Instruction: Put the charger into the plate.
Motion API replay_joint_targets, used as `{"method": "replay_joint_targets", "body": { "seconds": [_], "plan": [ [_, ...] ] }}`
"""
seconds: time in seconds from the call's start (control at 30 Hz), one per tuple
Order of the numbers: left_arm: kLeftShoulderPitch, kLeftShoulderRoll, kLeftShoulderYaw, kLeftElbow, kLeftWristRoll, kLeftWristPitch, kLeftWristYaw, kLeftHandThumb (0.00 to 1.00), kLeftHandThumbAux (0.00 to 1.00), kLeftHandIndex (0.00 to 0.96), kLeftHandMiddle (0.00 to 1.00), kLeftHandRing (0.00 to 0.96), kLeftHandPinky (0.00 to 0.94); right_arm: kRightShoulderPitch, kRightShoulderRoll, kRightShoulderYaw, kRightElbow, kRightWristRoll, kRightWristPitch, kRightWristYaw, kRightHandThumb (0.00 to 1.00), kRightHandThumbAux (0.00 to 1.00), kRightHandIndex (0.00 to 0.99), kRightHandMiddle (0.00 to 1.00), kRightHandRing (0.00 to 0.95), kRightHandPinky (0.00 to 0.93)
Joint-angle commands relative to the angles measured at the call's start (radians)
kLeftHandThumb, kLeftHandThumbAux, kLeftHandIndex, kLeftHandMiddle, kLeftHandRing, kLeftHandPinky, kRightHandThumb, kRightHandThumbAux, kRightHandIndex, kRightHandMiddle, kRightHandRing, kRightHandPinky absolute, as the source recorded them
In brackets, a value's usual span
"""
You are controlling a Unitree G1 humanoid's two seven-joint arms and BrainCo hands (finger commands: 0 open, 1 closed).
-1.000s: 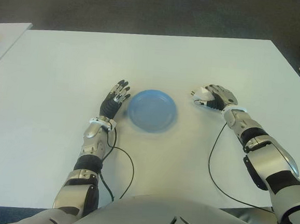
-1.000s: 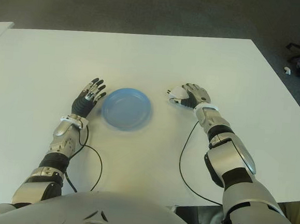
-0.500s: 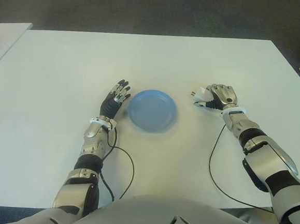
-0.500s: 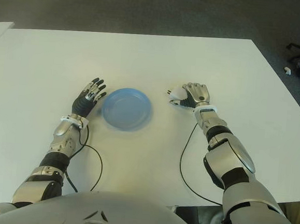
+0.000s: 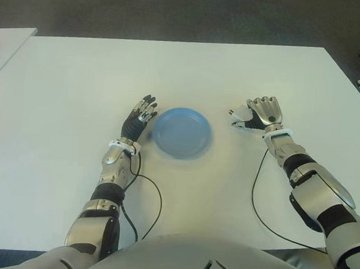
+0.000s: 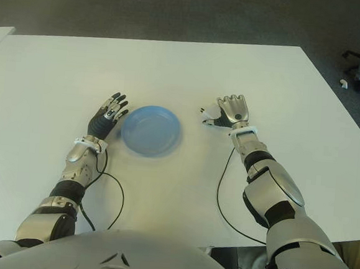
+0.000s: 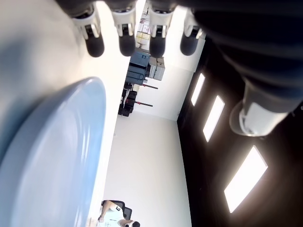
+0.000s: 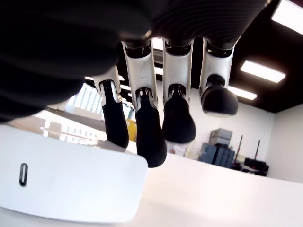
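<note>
Under the curled fingers (image 8: 150, 137) of the right hand (image 5: 261, 112), a smooth white charger (image 8: 66, 182) with rounded corners and a small dark oval mark, no readable lettering, seems held against the white table (image 5: 234, 76). Beyond the left hand (image 5: 139, 117), fingers straight and empty, sits the blue plate (image 5: 181, 132).

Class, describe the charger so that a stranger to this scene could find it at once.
Start at the white table, then the round blue plate near its middle. The small white charger is on the plate's right, under the right hand; metal prongs point toward the plate.
</note>
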Motion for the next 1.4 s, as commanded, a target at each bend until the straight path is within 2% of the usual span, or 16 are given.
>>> {"method": "replay_joint_targets", "body": {
  "seconds": [0.03, 0.37, 0.57, 0.8, 0.87, 1.1, 1.4],
  "plan": [
    [0.016, -0.005, 0.001, 0.040, 0.012, 0.020, 0.007, 0.036, 0.524, 0.000, 0.080, 0.039, 0.000, 0.032, -0.013, 0.017, -0.061, -0.031, 0.030, -0.002, 0.735, 0.705, 0.441, 0.833, 0.829, 0.856],
    [0.014, -0.006, 0.003, 0.043, 0.007, 0.024, 0.006, 0.038, 0.526, 0.000, 0.069, 0.032, 0.000, 0.063, -0.058, -0.010, -0.257, -0.051, 0.072, -0.011, 0.732, 0.707, 0.440, 0.842, 0.839, 0.859],
    [0.010, -0.009, 0.008, 0.047, 0.004, 0.031, 0.011, 0.046, 0.534, 0.000, 0.065, 0.028, 0.000, 0.108, -0.067, -0.101, -0.472, 0.010, 0.050, 0.050, 0.730, 0.708, 0.440, 0.846, 0.846, 0.863],
    [0.007, -0.007, 0.010, 0.054, 0.009, 0.033, 0.018, 0.047, 0.538, 0.000, 0.073, 0.034, 0.000, 0.198, -0.059, -0.223, -0.838, 0.082, 0.072, 0.212, 0.731, 0.709, 0.440, 0.854, 0.857, 0.873],
    [0.005, -0.007, 0.009, 0.056, 0.012, 0.034, 0.021, 0.043, 0.538, 0.000, 0.077, 0.037, 0.000, 0.215, -0.054, -0.248, -0.896, 0.097, 0.068, 0.244, 0.732, 0.709, 0.440, 0.856, 0.860, 0.875],
    [0.001, -0.006, 0.009, 0.066, 0.013, 0.028, 0.018, 0.038, 0.529, 0.000, 0.083, 0.038, 0.000, 0.244, -0.007, -0.301, -1.004, 0.111, 0.065, 0.322, 0.735, 0.708, 0.440, 0.859, 0.863, 0.878],
    [-0.003, -0.008, 0.011, 0.073, 0.011, 0.026, 0.021, 0.043, 0.519, 0.000, 0.083, 0.033, 0.000, 0.257, 0.033, -0.347, -1.043, 0.126, 0.043, 0.389, 0.736, 0.708, 0.440, 0.859, 0.864, 0.880]
  ]
}}
